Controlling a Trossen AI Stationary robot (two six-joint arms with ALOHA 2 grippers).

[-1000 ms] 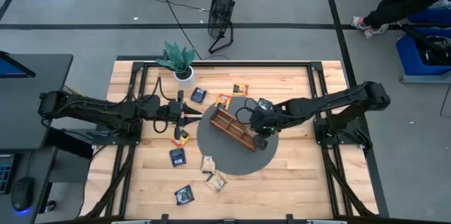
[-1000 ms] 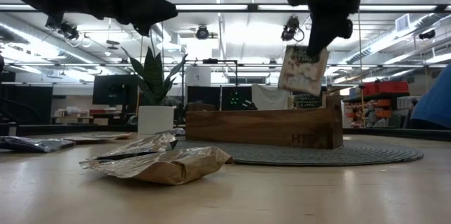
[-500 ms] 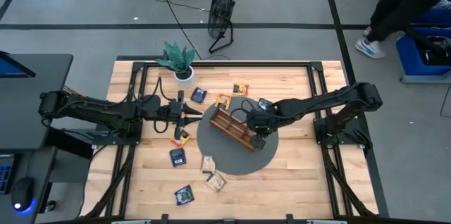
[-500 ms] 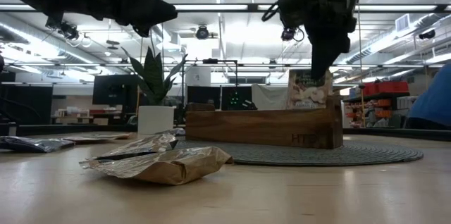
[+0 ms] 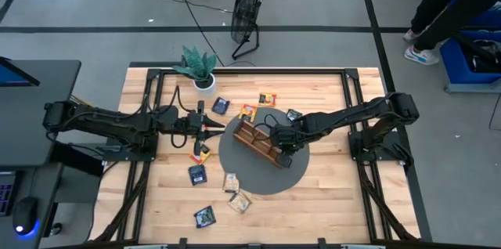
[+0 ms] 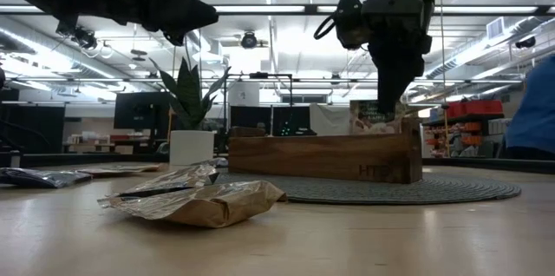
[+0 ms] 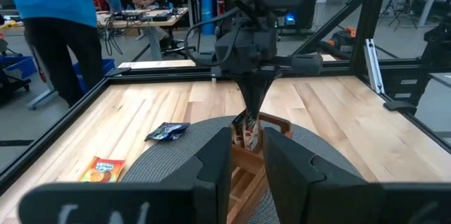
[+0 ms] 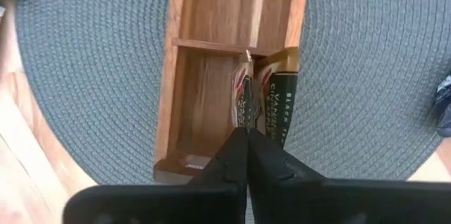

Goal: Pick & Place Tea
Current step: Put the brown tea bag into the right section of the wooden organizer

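Note:
My right gripper (image 5: 275,141) stands over the long wooden tray (image 5: 258,144) on the round grey mat (image 5: 243,177), shut on a pale tea sachet (image 6: 376,118). The sachet stands in the tray's end compartment (image 8: 204,104). A dark-green-labelled sachet (image 8: 280,104) stands upright beside it in the same compartment. Several loose sachets lie flat on the table: dark blue (image 5: 221,106), orange (image 5: 268,98), beige (image 5: 231,182). My left gripper (image 5: 207,129) hovers left of the tray, open, with nothing between its fingers (image 7: 215,168). My right gripper pinches the pale sachet's upper edge (image 8: 244,111) between its two fingers. The fingers come from above, pointing steeply down. The sachet hangs upright on edge, its lower part sunk behind the tray's wall (image 6: 381,159). Whether its lower edge rests on the tray's floor I cannot tell.
A potted plant (image 5: 200,69) stands at the table's far left. More sachets lie near the front edge (image 5: 204,216) and just right of the tray (image 5: 293,114). A crumpled foil sachet (image 6: 199,200) lies close to the low camera. A person (image 7: 60,27) stands beyond the table.
My right gripper has sunk toward the tray, staying shut on the sachet. The sachet, which hung clear above the tray's wall, now stands mostly inside the end compartment with only its top showing in the low view.

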